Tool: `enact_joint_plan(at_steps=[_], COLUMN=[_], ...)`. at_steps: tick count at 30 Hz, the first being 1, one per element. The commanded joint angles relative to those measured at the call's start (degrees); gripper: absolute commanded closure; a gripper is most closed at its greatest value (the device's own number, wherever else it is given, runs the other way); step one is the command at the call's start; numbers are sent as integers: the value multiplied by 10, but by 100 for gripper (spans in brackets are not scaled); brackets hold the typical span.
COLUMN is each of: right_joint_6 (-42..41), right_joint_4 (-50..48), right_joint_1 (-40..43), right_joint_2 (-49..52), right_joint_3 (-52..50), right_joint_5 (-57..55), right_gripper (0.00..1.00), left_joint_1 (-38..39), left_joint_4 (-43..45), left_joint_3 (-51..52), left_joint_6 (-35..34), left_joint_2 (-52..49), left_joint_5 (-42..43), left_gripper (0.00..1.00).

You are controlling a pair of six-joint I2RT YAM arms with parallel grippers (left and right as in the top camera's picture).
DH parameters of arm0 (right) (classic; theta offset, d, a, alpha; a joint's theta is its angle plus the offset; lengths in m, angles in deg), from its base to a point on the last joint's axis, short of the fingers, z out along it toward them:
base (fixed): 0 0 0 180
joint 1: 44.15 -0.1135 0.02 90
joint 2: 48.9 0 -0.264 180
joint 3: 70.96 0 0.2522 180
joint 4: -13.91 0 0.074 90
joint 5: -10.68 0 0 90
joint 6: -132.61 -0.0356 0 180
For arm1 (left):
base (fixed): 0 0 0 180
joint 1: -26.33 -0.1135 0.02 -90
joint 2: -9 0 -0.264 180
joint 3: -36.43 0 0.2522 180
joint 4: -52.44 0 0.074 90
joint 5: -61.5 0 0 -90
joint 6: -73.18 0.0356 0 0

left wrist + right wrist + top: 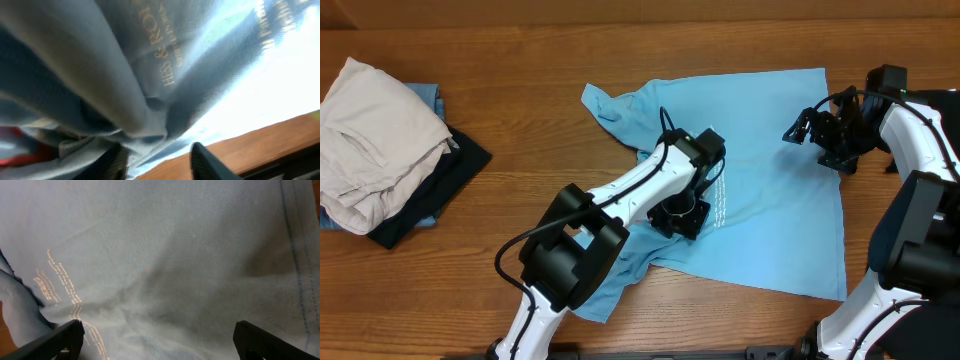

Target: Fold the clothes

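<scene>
I have the sky-blue T-shirt (780,200) lying rumpled mid-table on the wooden table (620,60). My left gripper (680,215) is down at its white lettering (717,195), fingers partly apart with a fold (145,125) bunched between them. I cannot tell whether it pinches. My right gripper (810,128) hangs wide open and holds nothing, over the shirt's far right. Off-white and dark garments (380,140) are piled at the left.

I work over a brown wooden table (520,70) with long, streaky grain; a strip of that table (260,145) shows lower right in my left wrist view.
</scene>
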Motion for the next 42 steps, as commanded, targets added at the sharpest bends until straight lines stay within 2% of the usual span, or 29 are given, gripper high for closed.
enact_joint_plan(at_steps=[1, 5, 7, 9, 14, 20, 24, 29, 36, 42], right_joint_6=[-2, -2, -2, -2, -2, -2, -2, -2, -2, -2], right_joint_4=[-2, -2, -2, -2, -2, -2, -2, -2, -2, -2], right_joint_1=[-1, -1, -1, -1, -1, -1, -1, -1, -1, -1], right_joint_2=[-14, -14, -14, -14, -14, -14, -14, -14, -14, -14], right_joint_3=[10, 10, 10, 10, 10, 10, 10, 10, 10, 10], right_joint_5=[5, 5, 5, 5, 5, 5, 5, 5, 5, 5], right_gripper=[0, 0, 0, 0, 0, 0, 0, 0, 0, 0], left_joint_1=[-13, -26, -35, -43, -64, -65, -66, -66, -66, -66], left_joint_4=[-17, -40, -32, -23, 1, 73, 112, 121, 151, 175], left_joint_3=[-83, -175, -186, -181, -140, -72, -63, -62, -60, -60], left_joint_6=[-5, -12, -32, -40, -40, -49, -49, -46, -39, -39], left_joint_2=[-2, -2, -2, -2, -3, -3, -3, -3, -16, -51], left_joint_5=[-14, -85, -125, -146, -144, -141, -155, -214, -215, -215], left_gripper=[59, 53, 51, 53, 59, 60, 60, 59, 59, 52])
